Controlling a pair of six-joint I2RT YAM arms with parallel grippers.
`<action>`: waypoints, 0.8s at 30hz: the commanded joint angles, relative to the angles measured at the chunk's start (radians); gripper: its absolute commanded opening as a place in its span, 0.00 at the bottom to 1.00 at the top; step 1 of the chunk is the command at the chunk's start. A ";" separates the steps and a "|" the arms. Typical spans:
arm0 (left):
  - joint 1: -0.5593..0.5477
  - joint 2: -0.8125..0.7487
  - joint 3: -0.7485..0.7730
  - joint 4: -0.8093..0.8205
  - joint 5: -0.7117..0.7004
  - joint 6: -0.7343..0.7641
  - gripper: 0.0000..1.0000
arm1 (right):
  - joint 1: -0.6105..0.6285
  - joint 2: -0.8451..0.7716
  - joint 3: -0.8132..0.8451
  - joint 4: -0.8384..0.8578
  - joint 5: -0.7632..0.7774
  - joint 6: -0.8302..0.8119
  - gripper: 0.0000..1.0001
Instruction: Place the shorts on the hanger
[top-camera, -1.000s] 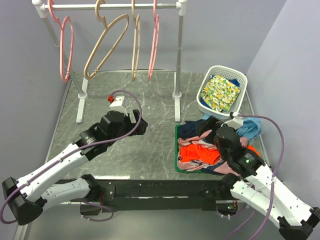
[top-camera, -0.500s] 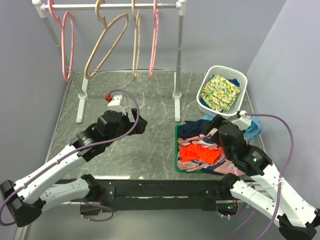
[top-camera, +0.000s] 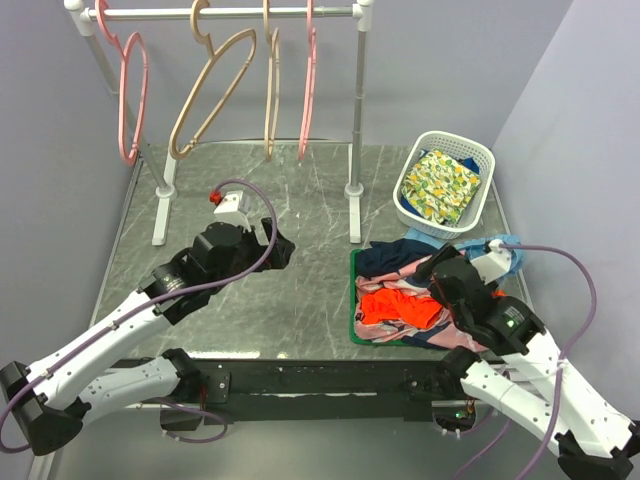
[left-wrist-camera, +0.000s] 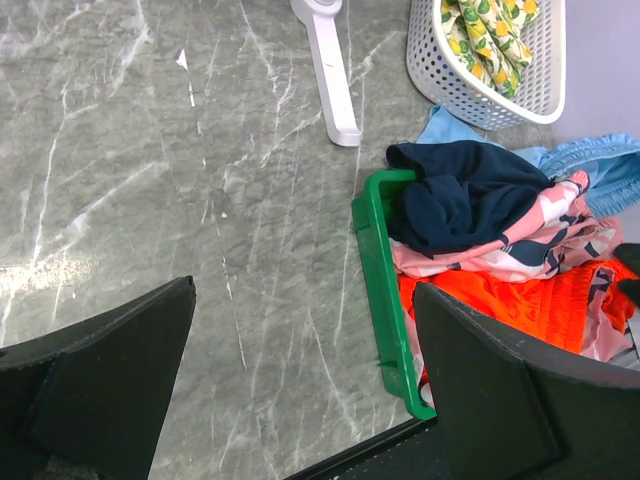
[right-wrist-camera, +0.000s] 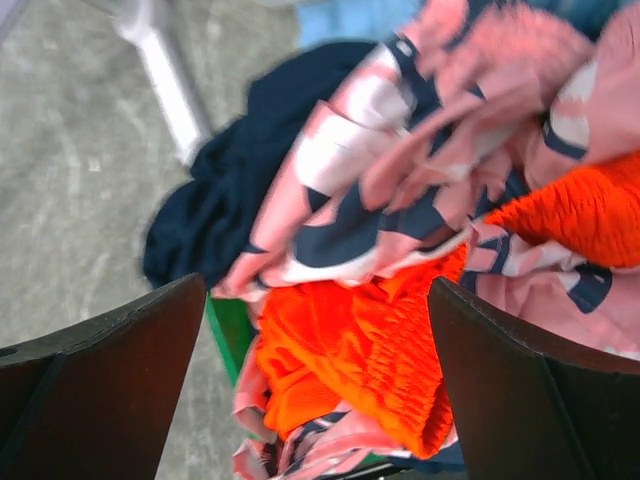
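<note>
right gripper (right-wrist-camera: 318, 300) spread wide, holding nothing, shorts (right-wrist-camera: 340, 360) between its fingers (right-wrist-camera: 110, 380) — the patterned garment (right-wrist-camera: 400, 150) overlapping them could get pinched too — left gripper (left-wrist-camera: 300, 310) equally wide, empty.

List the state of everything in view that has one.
shorts: crumpled in the green tray, partly under the patterned garment, not held
pink hangers: both hanging bare on the rail
tan hangers: hanging bare on the rail
basket: holds the floral cloth
left gripper: open, empty
right gripper: open, empty, over the shorts
</note>
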 joint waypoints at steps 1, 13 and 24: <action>-0.003 0.017 0.026 0.006 0.004 -0.014 0.97 | -0.005 0.043 -0.059 -0.097 0.037 0.208 1.00; -0.002 0.049 0.050 0.005 0.019 -0.011 0.96 | -0.004 0.024 -0.023 -0.066 -0.082 0.184 0.84; -0.001 0.041 0.070 -0.035 -0.004 -0.002 0.96 | -0.002 0.025 -0.139 -0.096 -0.190 0.226 0.74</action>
